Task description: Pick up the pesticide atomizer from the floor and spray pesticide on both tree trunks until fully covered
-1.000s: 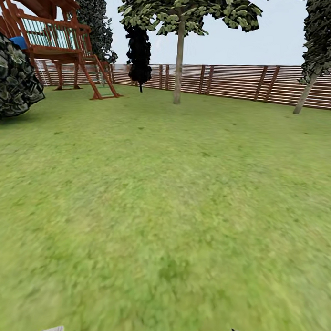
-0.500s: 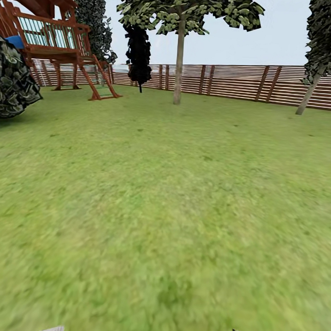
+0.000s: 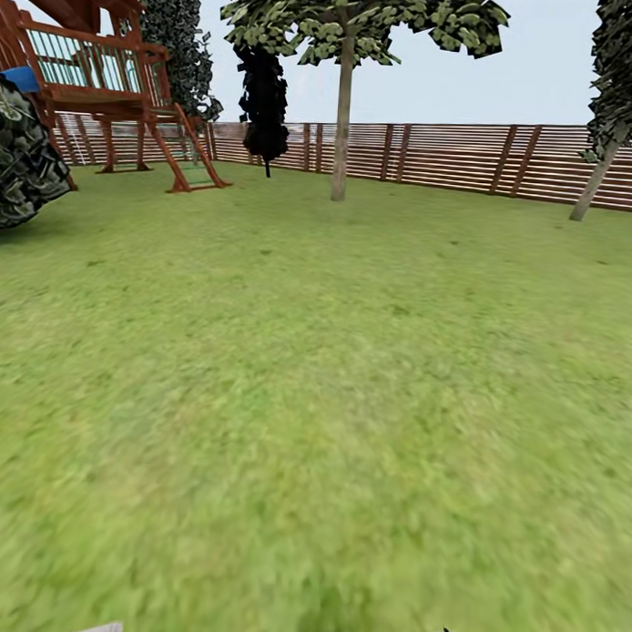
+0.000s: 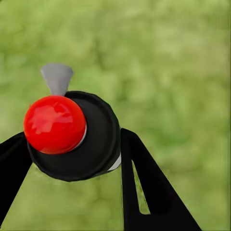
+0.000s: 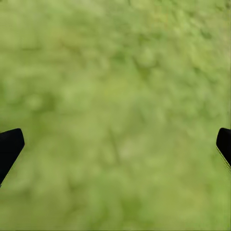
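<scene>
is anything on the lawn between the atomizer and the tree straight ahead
Nothing visible. The atomizer sits in the left end effector, and only open grass lies before the tree trunk; the playset stands well left.

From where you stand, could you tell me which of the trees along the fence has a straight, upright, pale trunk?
The light-green-leaved tree straight ahead: its bare trunk stands vertical, whereas the dark tree on the right leans.

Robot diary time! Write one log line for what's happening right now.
left gripper: shut on pesticide atomizer | right gripper: open, over lawn | tree trunk: ahead by fence, unsprayed
</scene>
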Robot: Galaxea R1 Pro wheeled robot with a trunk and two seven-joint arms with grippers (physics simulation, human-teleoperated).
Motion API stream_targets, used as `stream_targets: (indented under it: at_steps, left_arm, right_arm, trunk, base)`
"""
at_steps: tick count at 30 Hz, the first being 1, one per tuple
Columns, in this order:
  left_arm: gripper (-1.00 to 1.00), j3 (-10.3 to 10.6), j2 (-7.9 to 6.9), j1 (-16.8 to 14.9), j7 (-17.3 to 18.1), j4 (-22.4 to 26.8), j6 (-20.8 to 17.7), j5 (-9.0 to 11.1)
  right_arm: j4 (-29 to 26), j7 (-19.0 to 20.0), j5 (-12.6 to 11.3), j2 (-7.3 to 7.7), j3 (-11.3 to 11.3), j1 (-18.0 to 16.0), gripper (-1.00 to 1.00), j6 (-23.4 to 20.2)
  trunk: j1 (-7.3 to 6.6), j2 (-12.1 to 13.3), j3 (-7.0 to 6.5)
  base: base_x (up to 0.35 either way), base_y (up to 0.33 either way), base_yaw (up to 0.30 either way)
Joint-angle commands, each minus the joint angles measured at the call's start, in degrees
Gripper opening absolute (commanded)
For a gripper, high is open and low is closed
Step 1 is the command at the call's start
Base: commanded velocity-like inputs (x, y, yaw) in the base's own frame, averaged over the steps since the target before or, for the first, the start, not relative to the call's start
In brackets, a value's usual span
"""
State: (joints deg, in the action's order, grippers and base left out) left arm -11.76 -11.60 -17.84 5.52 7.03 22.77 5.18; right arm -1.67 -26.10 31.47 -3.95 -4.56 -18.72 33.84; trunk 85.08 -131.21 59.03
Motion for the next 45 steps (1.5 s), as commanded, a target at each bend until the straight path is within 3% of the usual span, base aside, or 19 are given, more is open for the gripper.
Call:
stream_targets:
  at_steps: [1, 10, 45]
  left_arm:
    - [-1.0, 0.0, 0.0, 0.0, 0.0, 0.0, 0.0, 0.0]
    - [-1.0, 0.0, 0.0, 0.0, 0.0, 0.0, 0.0, 0.0]
    - [-1.0, 0.0, 0.0, 0.0, 0.0, 0.0, 0.1, 0.0]
  right_arm:
    - [0.0, 0.0, 0.0, 0.0, 0.0, 0.0, 1.0, 0.0]
    - [0.0, 0.0, 0.1, 0.0, 0.1, 0.0, 1.0, 0.0]
    - [0.0, 0.0, 0.1, -0.09, 0.1, 0.0, 1.0, 0.0]
  trunk:
    - [0.0, 0.0, 0.0]
    - [0.0, 0.0, 0.0]
    - [0.0, 0.0, 0.0]
  base:
    - [0.339, 0.0, 0.0]
    - [0.339, -0.002, -0.134]
    - [0.337, -0.092, -0.02]
